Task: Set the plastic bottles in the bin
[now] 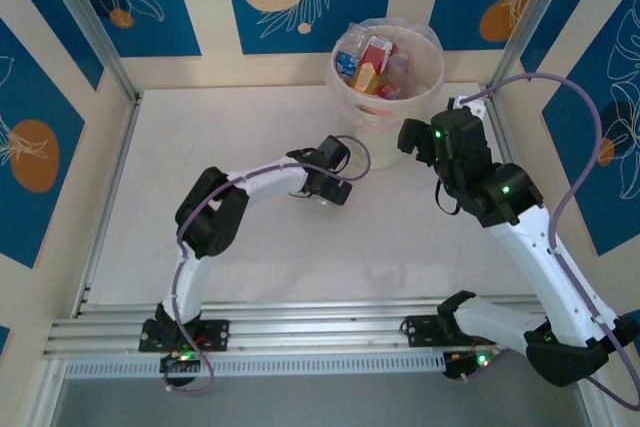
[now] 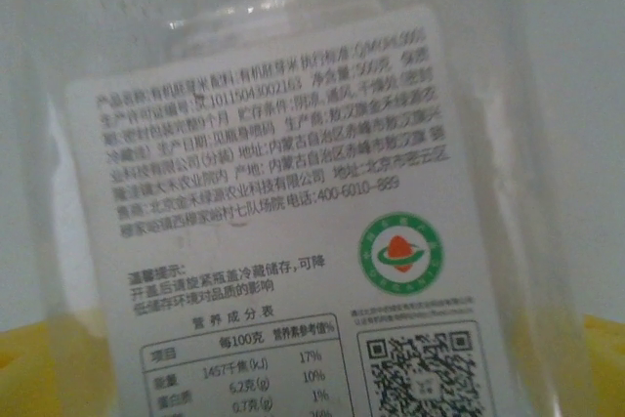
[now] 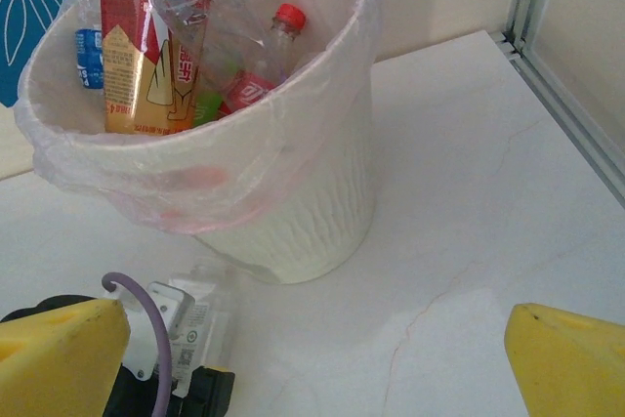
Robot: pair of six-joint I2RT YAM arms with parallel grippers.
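Observation:
A clear plastic bottle (image 2: 283,173) with a white printed label lies on the table close in front of my left wrist camera. My left gripper (image 1: 326,187) is low over it, its yellow pads (image 2: 29,368) spread wide on either side, open. In the right wrist view the same bottle (image 3: 200,314) lies just left of the bin's foot. The cream-white bin (image 3: 312,212) with a clear liner holds several bottles (image 3: 132,56), one with a red cap (image 3: 288,17). My right gripper (image 3: 317,358) hovers open beside the bin (image 1: 420,87), nothing between its fingers.
The white tabletop (image 1: 240,267) is bare left of and in front of the left arm. An aluminium frame post (image 3: 532,7) and a wall stand close behind and right of the bin. The left arm's purple cable (image 3: 146,314) loops near the bottle.

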